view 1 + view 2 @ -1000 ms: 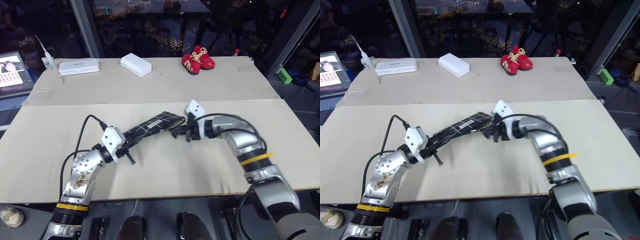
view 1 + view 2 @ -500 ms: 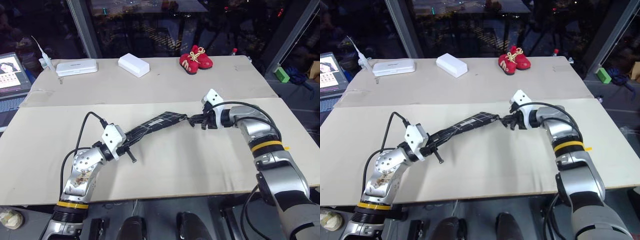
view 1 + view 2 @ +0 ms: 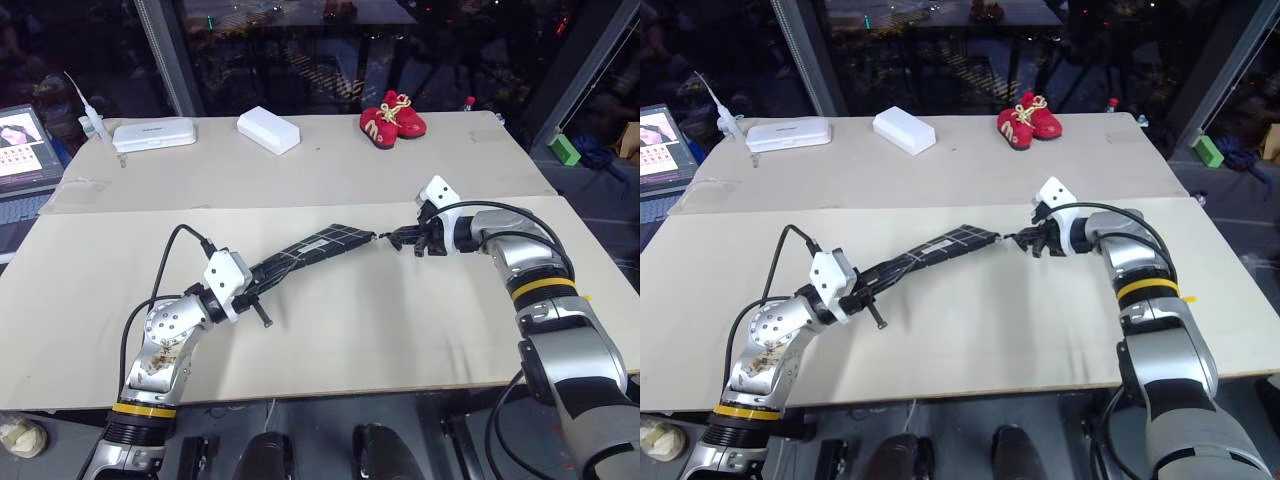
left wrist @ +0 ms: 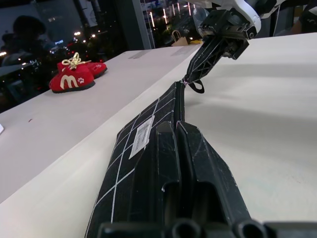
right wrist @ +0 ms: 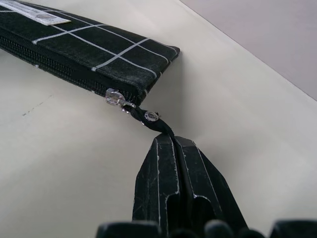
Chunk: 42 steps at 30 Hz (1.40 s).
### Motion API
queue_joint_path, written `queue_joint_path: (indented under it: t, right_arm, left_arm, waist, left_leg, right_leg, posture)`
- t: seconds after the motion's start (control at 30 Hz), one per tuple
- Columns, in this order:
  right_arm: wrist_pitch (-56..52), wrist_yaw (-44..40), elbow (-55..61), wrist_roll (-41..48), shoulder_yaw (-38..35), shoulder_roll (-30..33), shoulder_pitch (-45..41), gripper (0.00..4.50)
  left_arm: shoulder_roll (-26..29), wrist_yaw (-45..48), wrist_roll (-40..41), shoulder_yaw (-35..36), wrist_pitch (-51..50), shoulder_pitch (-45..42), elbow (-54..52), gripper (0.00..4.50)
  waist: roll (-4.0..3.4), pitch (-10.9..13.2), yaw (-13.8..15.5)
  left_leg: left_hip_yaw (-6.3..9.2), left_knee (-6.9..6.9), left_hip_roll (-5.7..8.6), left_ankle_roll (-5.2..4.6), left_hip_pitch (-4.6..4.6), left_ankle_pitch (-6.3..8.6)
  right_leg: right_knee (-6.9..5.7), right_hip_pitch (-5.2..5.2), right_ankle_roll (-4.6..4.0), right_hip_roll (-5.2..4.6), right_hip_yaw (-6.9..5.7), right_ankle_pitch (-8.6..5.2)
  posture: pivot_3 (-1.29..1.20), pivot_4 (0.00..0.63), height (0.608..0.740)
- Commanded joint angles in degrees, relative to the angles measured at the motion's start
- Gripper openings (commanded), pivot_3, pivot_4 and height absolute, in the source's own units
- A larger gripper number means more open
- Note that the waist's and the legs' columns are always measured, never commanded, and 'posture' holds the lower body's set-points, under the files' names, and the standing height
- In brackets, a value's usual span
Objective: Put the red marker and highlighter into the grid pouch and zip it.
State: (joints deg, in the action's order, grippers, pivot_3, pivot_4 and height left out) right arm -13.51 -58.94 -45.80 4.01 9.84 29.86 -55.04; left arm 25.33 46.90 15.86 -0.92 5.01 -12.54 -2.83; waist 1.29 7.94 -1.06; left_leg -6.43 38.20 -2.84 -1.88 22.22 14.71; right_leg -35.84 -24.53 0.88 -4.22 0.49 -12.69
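The grid pouch point(image 3: 305, 251) hangs stretched between the two end effectors: the left end effector point(image 3: 262, 292) is clamped on its near end, the right end effector point(image 3: 1032, 240) is pinched on the pull cord point(image 5: 154, 122) at the far corner. The slider sits at the end, so I judge the zip closed. A good finish needs a straight, gentle pull. Below is a beige tabletop point(image 3: 330, 350); beyond the right end effector stand red baby shoes point(image 3: 394, 117) and two white boxes point(image 3: 270, 129).
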Motion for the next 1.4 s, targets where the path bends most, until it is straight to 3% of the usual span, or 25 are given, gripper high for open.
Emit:
queue_joint_path:
  t: [0.03,0.3,0.53,0.7,1.03,1.2,1.37,1.4]
  right_arm:
    - [-1.6,0.3,3.2,2.6,-3.5,-0.7,1.7,0.61]
    - [-13.6,-4.6,17.9,6.4,-5.1,3.4,8.1,3.18]
    - [-20.2,-10.1,33.3,18.7,-16.1,11.6,18.0,3.18]
    - [-20.8,-9.0,45.6,21.0,-16.9,13.4,29.1,3.18]
    - [-25.1,-2.5,55.5,26.0,-21.5,13.2,38.7,3.18]
    - [-25.6,-0.7,56.2,26.7,-22.9,14.3,39.9,3.18]
    - [-25.8,-0.3,56.1,27.5,-23.3,15.8,40.3,3.22]
    - [-25.8,-0.2,56.0,27.6,-23.3,16.0,40.4,3.22]
  left_arm:
    - [0.4,0.3,0.8,1.3,1.5,-0.4,-0.5,0.00]
    - [-0.1,0.7,0.6,1.0,2.3,-0.2,0.1,0.00]
    - [-0.1,4.7,0.6,-1.0,4.7,-1.2,2.2,0.00]
    - [0.9,11.6,2.5,-2.3,7.0,-2.5,3.1,0.00]
    - [4.1,22.8,5.7,-3.7,7.9,-6.9,3.0,0.00]
    - [3.7,20.7,0.7,-2.3,14.9,-10.8,14.6,0.00]
    - [3.1,22.8,3.0,-2.3,14.7,-14.2,19.4,1.46]
    - [3.1,23.2,2.9,-2.5,15.1,-14.6,19.7,1.97]
  waist:
    - [0.00,0.0,0.1]
    - [-0.01,0.0,0.3]
    - [-0.01,0.0,1.0]
    - [0.00,0.0,0.4]
    - [0.01,0.0,0.5]
    - [0.03,0.0,0.5]
    - [0.04,0.0,0.4]
    - [0.04,0.0,0.4]
  left_leg:
    - [0.00,0.00,0.00,0.00,0.01,0.00]
    - [0.08,0.00,-0.01,0.00,0.04,0.00]
    - [0.10,0.00,0.01,-0.05,0.08,0.03]
    - [0.13,0.00,0.00,-0.04,-0.04,0.03]
    - [0.17,0.03,0.05,-0.05,-0.07,0.03]
    - [0.18,0.03,0.09,-0.06,-0.10,0.03]
    - [0.20,0.05,0.10,-0.07,-0.08,0.03]
    - [0.20,0.05,0.09,-0.09,-0.06,0.05]
  right_leg:
    - [0.00,0.00,0.00,-0.01,-0.01,0.00]
    - [0.02,0.00,0.01,-0.10,-0.02,0.00]
    - [0.12,0.03,0.01,-0.10,-0.04,0.00]
    - [0.11,0.14,0.02,0.00,-0.04,-0.01]
    - [0.11,0.15,0.08,0.03,0.08,-0.04]
    - [0.12,0.16,0.10,0.01,0.13,-0.05]
    - [0.16,0.19,0.11,0.02,0.13,-0.05]
    - [0.17,0.18,0.13,0.02,0.13,-0.06]
  posture:
    - [0.00,0.150,0.740]
    - [0.00,0.150,0.740]
    - [0.00,0.150,0.740]
    - [0.00,0.150,0.740]
    - [0.00,0.150,0.740]
    - [0.00,0.150,0.740]
    - [0.00,0.150,0.740]
    - [0.00,0.150,0.740]
